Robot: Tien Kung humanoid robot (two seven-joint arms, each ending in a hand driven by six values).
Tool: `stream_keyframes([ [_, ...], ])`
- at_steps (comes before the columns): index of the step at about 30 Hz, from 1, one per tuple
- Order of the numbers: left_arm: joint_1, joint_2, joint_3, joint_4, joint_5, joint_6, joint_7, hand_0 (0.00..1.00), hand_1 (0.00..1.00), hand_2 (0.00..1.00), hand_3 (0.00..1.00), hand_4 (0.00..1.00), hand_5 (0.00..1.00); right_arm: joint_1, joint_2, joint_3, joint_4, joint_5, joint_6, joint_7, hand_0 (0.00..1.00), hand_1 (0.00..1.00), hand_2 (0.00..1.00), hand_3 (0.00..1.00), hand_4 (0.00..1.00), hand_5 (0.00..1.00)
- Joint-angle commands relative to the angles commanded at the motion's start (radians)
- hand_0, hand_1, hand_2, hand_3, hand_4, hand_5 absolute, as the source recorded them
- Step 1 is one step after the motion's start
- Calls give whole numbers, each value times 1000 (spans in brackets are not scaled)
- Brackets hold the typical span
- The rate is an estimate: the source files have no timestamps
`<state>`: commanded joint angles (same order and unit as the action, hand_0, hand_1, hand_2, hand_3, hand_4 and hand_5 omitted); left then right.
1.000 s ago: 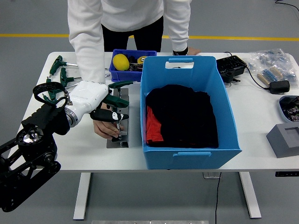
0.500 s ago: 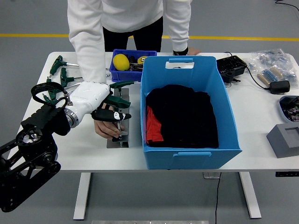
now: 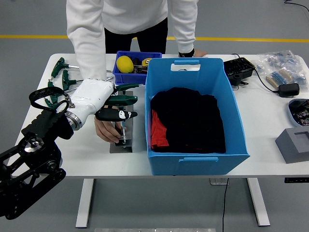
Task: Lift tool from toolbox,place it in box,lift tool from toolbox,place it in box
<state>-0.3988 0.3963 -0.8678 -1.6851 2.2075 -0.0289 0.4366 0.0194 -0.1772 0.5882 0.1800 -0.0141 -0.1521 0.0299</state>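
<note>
On the white table, just left of the big blue box, my left hand has its fingers closed around a green-handled tool above the grey holder, which a person's hand steadies so it comes free.

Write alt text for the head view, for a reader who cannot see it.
The robot's left hand grips a green-handled tool above a metal tool stand on a white table, while a person's hand steadies the stand. A big blue box holding dark cloth sits just right of it; more green tools lie at the far left.
</note>
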Motion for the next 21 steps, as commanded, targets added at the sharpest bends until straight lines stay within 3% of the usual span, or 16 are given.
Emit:
stream_keyframes([
  [2,-1,0,1,2,8,25,-14,200,57,82,110,998,739,1,0,-2,0,3,0,1,707,673,744,619,873,784],
  [3,-1,0,2,3,11,37,-18,187,36,63,83,998,670,1,0,-3,0,5,0,1,707,672,745,617,873,785],
  [17,-6,5,0,3,36,172,-62,169,2,18,39,998,602,3,1,-15,0,16,-1,3,706,672,743,618,873,785],
  [20,-11,8,-1,-3,34,179,-63,169,2,18,39,998,602,3,1,-16,0,17,-1,3,706,672,743,618,873,785],
  [21,-13,9,-2,-5,33,179,-63,163,2,11,30,827,538,3,1,-16,0,16,-1,3,706,672,743,618,873,785],
])
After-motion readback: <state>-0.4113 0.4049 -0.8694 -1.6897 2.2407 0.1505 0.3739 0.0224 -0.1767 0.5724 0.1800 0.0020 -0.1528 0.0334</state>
